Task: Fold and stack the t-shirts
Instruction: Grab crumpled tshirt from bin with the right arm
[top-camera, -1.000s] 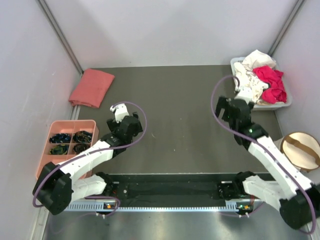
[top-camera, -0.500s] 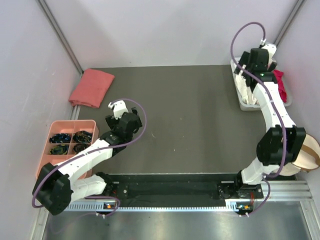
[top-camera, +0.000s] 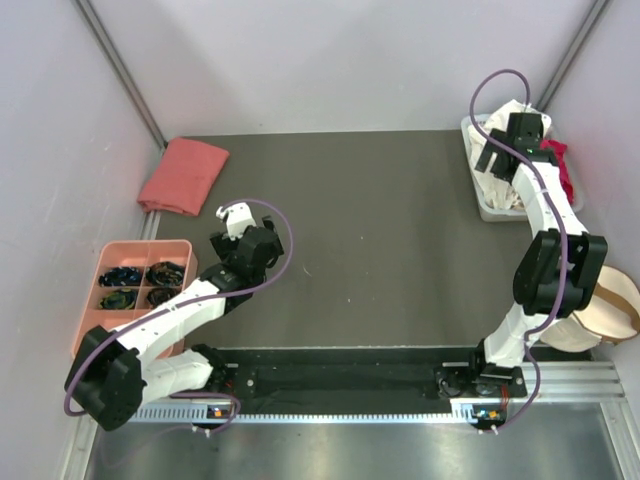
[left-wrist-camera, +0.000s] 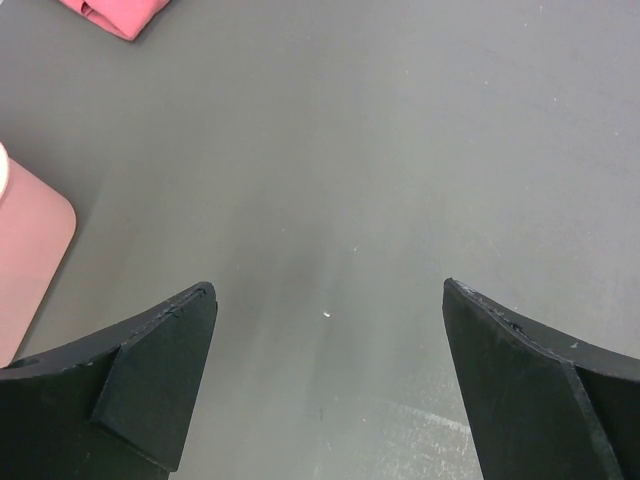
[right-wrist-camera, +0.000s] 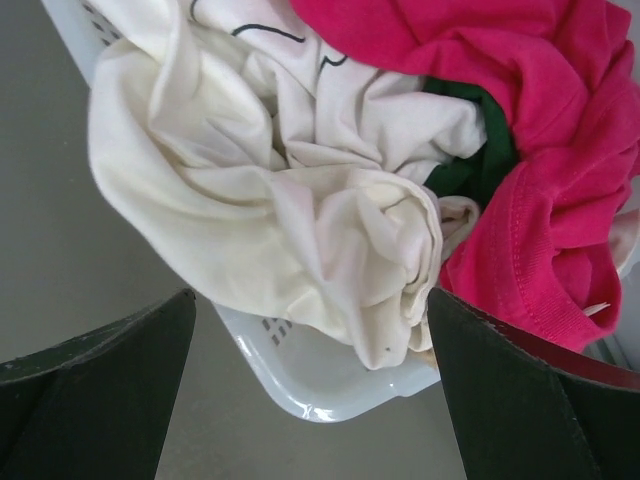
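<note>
Grippers: both spread wide, nothing held. Right gripper (right-wrist-camera: 310, 300) hangs over white basket (right-wrist-camera: 320, 385) at far right corner of surface (top-camera: 380, 240). Basket holds crumpled cream-white t-shirt (right-wrist-camera: 250, 200), magenta t-shirt (right-wrist-camera: 540, 200) beside it, and dark green t-shirt (right-wrist-camera: 495, 130) wedged between them. Left gripper (left-wrist-camera: 328, 290) sits above bare surface. Salmon-pink t-shirt (top-camera: 184, 174) lies folded at far left, beyond pink tray (top-camera: 88, 318).

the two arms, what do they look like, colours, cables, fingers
The left arm and right arm both have white links with black joints, and a purple cable loops off each one. The left gripper and right gripper have plain, flat, black wedge-shaped fingers.
</note>
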